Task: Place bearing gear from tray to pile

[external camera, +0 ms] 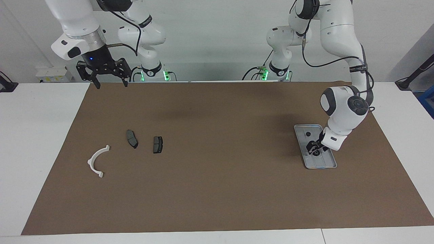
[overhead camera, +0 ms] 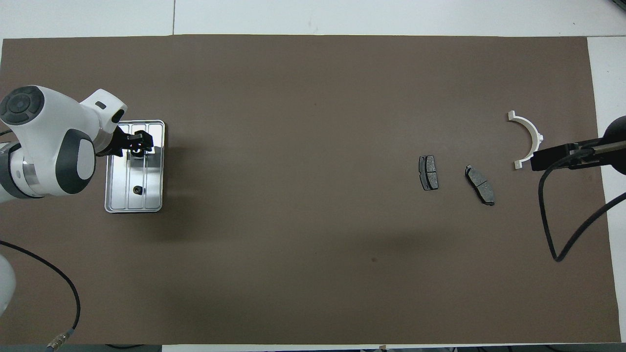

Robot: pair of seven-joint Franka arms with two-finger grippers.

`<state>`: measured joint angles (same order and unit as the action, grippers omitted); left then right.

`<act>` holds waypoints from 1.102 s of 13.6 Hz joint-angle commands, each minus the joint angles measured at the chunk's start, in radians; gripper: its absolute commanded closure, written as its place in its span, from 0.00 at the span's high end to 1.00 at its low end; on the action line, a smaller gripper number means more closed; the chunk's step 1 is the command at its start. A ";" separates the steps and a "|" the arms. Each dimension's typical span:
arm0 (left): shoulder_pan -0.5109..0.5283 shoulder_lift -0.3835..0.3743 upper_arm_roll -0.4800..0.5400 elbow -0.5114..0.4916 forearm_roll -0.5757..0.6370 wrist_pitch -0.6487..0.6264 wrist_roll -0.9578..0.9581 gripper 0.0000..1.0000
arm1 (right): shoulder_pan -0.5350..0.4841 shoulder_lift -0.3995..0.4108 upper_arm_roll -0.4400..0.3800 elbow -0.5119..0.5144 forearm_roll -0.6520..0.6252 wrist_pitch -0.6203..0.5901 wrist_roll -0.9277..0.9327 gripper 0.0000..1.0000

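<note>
1. In the tray [external camera: 327,165], at the left arm's end of the table, the left gripper [external camera: 314,149] is down around a small dark bearing gear [external camera: 317,153]; its fingers are still open.
2. A second dark part [external camera: 308,134] lies in the tray, nearer the robots.
3. The pile, a white half-ring [external camera: 96,161] and two grey plates [external camera: 132,138], lies toward the right arm's end.
4. The right gripper [external camera: 111,82] waits raised, fingers spread.

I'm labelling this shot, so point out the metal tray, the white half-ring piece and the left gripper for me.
metal tray [overhead camera: 146,198], overhead view, on its bare ribbed floor.
white half-ring piece [external camera: 94,160], facing view, on the middle of its curved band.
left gripper [external camera: 316,149], facing view, between its fingertips, down in the tray.
</note>
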<state>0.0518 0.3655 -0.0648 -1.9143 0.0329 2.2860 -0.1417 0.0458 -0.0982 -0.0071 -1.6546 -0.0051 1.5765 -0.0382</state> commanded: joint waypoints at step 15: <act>-0.021 -0.011 0.008 0.032 -0.024 -0.061 -0.027 0.20 | -0.009 -0.011 0.006 -0.001 0.025 -0.018 0.009 1.00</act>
<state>0.0514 0.3643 -0.0646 -1.9301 0.0266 2.3036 -0.1454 0.0459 -0.0982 -0.0065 -1.6546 -0.0051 1.5753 -0.0382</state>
